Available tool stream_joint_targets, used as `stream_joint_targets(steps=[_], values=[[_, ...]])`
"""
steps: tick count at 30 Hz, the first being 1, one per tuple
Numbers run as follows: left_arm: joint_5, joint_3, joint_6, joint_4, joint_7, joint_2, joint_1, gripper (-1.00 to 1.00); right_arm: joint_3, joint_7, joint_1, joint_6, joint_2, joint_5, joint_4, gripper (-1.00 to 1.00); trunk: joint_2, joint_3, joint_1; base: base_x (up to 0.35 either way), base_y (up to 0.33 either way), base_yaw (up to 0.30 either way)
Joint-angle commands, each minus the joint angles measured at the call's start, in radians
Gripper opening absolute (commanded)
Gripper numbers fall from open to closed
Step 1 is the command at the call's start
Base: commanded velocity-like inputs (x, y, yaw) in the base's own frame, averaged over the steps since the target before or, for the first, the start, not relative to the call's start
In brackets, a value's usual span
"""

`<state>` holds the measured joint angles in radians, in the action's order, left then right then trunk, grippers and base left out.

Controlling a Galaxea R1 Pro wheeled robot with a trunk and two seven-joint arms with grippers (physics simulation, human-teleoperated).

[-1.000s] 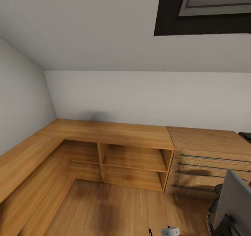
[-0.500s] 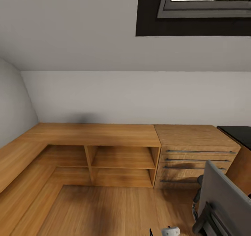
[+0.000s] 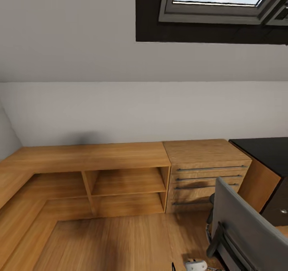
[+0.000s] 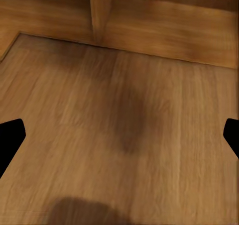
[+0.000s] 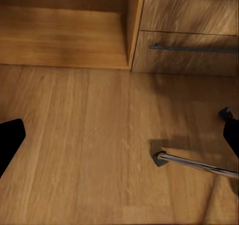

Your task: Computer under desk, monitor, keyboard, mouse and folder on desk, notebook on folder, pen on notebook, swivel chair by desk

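Two task things in sight, robot in transit w/ both arms held low over the wood floor [image 4: 149, 150].
Largest first: desk [image 3: 266, 153], black top at head view's right edge, just beside the light wooden drawer cabinet [image 3: 208, 171] w/ long bar handles; stiff, heavy, prob. stays put. Swivel chair [image 3: 248, 231] next, grey padded back low right, near the desk corner; a chrome star leg w/ caster [image 5: 160, 158] shows in right wrist view. Judged: chair rolls easily on casters, top-heavy, may spin; best pushed or gripped at the backrest edge or armrest, not the soft pad. Left gripper [image 4: 119, 135]: fingers [image 4: 10, 138] spread wide, nothing held. Right gripper [image 5: 119, 135]: fingers [image 5: 9, 138] wide, empty too. Open shelf unit [image 3: 120, 183] left of the cabinet. No brands, labels or writing readable.
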<state>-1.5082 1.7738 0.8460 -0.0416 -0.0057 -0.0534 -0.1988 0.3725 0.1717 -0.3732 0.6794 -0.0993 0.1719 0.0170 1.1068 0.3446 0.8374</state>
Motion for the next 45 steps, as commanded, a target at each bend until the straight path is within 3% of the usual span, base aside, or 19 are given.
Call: stream_joint_targets(steps=[1,11,14,19,20,23,25,32,45], values=[[-0.01,0.008,0.003,-0.003,-0.001,0.001,-0.001,1.0,0.009,0.003,-0.001,0.003,-0.001,0.007,0.002,1.0,0.001,0.001,0.0,0.0,0.0,-0.253],[-0.012,0.008,-0.005,-0.003,0.0,0.043,-0.001,1.0,0.009,0.003,-0.001,0.003,0.0,0.008,0.001,1.0,0.001,0.001,0.0,0.0,0.0,-0.231],[-0.011,0.012,-0.043,-0.003,0.004,0.048,-0.001,1.0,0.009,0.003,-0.001,0.004,0.0,0.008,0.001,1.0,0.001,0.001,0.0,0.0,0.0,-0.203],[-0.008,0.016,-0.25,-0.003,0.008,0.052,-0.001,1.0,0.009,0.003,-0.001,0.003,0.0,0.008,0.001,1.0,0.001,0.001,0.0,0.0,0.0,-0.191],[-0.008,0.017,-0.321,-0.004,0.007,0.053,-0.001,1.0,0.009,0.003,-0.001,0.003,0.0,0.008,0.001,1.0,0.001,0.001,0.0,0.0,0.0,-0.183],[-0.007,0.018,-0.414,-0.004,0.003,0.055,-0.001,1.0,0.009,0.003,-0.001,0.003,0.0,0.009,0.001,1.0,0.001,0.001,0.0,0.0,0.0,-0.181],[-0.008,0.016,-0.432,-0.004,-0.001,0.058,-0.001,1.0,0.009,0.003,-0.001,0.004,0.0,0.009,0.001,1.0,0.001,0.001,0.0,0.0,0.0,-0.182],[-0.01,0.011,-0.362,-0.004,-0.005,0.064,-0.001,1.0,0.009,0.004,-0.001,0.005,0.0,0.009,0.001,1.0,0.001,0.001,0.0,0.0,0.0,-0.222],[-0.011,0.008,-0.316,-0.004,-0.005,0.07,-0.001,1.0,0.009,0.005,-0.001,0.006,0.0,0.009,0.001,1.0,0.001,0.001,0.0,0.0,0.146,-0.253]])
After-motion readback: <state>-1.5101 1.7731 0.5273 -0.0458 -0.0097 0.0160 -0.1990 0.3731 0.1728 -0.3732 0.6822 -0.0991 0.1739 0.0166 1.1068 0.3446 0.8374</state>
